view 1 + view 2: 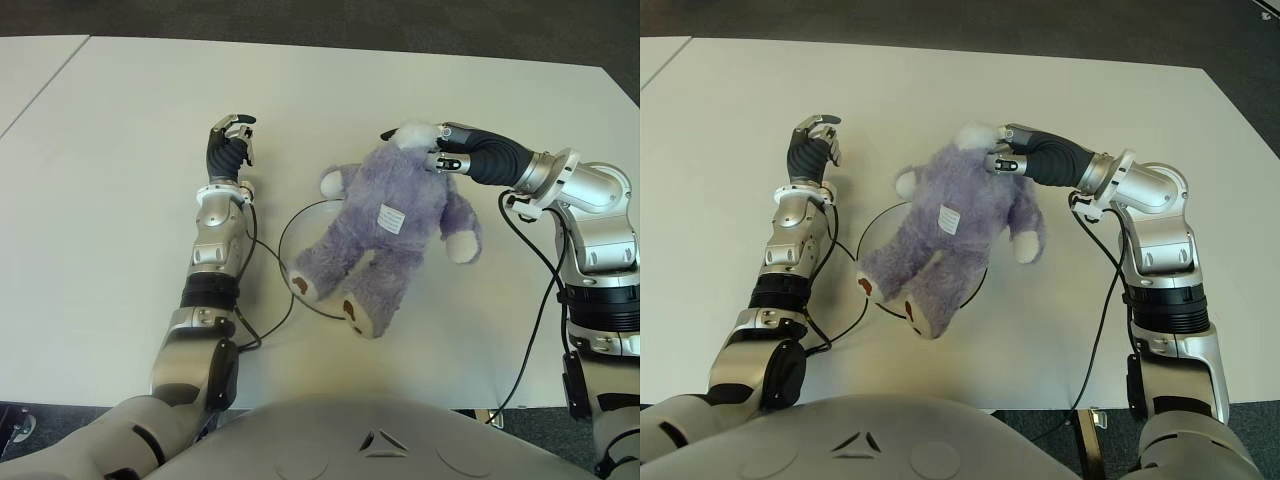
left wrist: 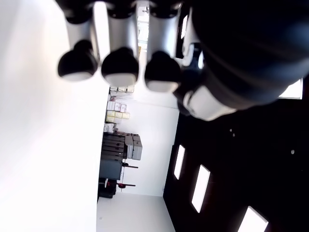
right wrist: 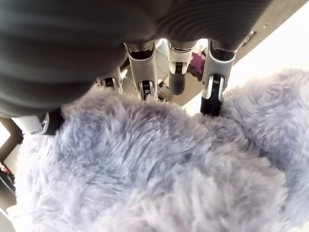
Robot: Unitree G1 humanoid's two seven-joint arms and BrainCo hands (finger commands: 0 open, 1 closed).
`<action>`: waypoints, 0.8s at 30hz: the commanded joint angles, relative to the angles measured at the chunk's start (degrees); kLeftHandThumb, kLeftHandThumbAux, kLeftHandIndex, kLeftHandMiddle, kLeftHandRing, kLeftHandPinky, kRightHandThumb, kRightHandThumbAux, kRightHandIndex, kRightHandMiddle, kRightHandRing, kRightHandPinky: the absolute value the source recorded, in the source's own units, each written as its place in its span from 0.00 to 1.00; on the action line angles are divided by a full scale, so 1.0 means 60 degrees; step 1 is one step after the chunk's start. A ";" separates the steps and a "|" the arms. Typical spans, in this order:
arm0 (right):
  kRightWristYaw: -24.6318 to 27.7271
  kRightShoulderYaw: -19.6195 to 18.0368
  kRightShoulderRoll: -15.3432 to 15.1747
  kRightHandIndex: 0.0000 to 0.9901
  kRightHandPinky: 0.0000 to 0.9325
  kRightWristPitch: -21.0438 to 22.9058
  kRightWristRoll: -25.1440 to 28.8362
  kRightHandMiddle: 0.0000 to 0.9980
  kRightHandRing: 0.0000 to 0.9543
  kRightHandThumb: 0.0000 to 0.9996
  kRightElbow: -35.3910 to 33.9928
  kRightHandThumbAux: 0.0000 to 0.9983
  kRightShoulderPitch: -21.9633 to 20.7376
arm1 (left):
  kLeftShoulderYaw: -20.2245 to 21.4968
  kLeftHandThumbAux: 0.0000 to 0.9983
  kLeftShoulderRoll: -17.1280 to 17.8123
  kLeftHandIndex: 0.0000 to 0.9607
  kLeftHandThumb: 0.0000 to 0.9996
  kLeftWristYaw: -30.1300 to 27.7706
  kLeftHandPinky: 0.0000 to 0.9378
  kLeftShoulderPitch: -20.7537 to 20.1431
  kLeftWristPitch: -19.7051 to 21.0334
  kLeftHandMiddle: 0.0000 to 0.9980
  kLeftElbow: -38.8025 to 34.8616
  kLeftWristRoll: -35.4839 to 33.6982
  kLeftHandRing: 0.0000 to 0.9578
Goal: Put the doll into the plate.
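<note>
White table [image 1: 120, 150] under clear plate [image 1: 290, 235] and purple doll [image 1: 385, 235], right hand [image 1: 445, 150] gripping its head, left hand [image 1: 230, 140] relaxed, empty.

You only get part of the plate [image 1: 285, 232]; the doll [image 1: 385, 225] covers most of it, just the left rim arc shows; doll's face is turned away from you; right hand [image 1: 440, 150] fingertips [image 3: 210, 107] sink into the fur, so contact is unclear; left hand [image 2: 145, 58] is cropped in its wrist view.
</note>
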 commanded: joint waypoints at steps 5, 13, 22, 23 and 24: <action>0.0356 -0.0073 0.0011 0.00 0.01 -0.0772 0.0217 0.00 0.00 0.56 0.0336 0.18 0.0100 | -0.0025 0.71 0.0069 0.46 0.71 -0.0141 0.88 0.0040 0.0013 0.87 0.0078 0.0008 0.91; 0.0499 -0.0021 -0.0100 0.00 0.00 -0.0869 0.0010 0.00 0.00 0.54 0.0443 0.17 0.0062 | -0.0035 0.71 0.0039 0.46 0.71 -0.0103 0.88 0.0075 0.0061 0.87 0.0001 0.0021 0.91; 0.0022 0.0124 -0.0040 0.00 0.00 -0.1774 -0.0907 0.00 0.00 0.53 0.0413 0.16 0.0278 | -0.0057 0.71 0.0002 0.46 0.71 -0.0065 0.90 0.0139 -0.0001 0.87 -0.0057 0.0057 0.91; -0.0021 0.0145 -0.0024 0.00 0.00 -0.1859 -0.0968 0.00 0.00 0.53 0.0326 0.16 0.0329 | -0.0058 0.71 -0.0002 0.46 0.71 -0.0062 0.90 0.0144 -0.0007 0.87 -0.0061 0.0059 0.91; 0.0020 0.0177 -0.0024 0.00 0.00 -0.1937 -0.0934 0.00 0.00 0.53 0.0194 0.16 0.0339 | -0.0059 0.71 -0.0006 0.46 0.71 -0.0059 0.90 0.0150 -0.0014 0.87 -0.0068 0.0061 0.91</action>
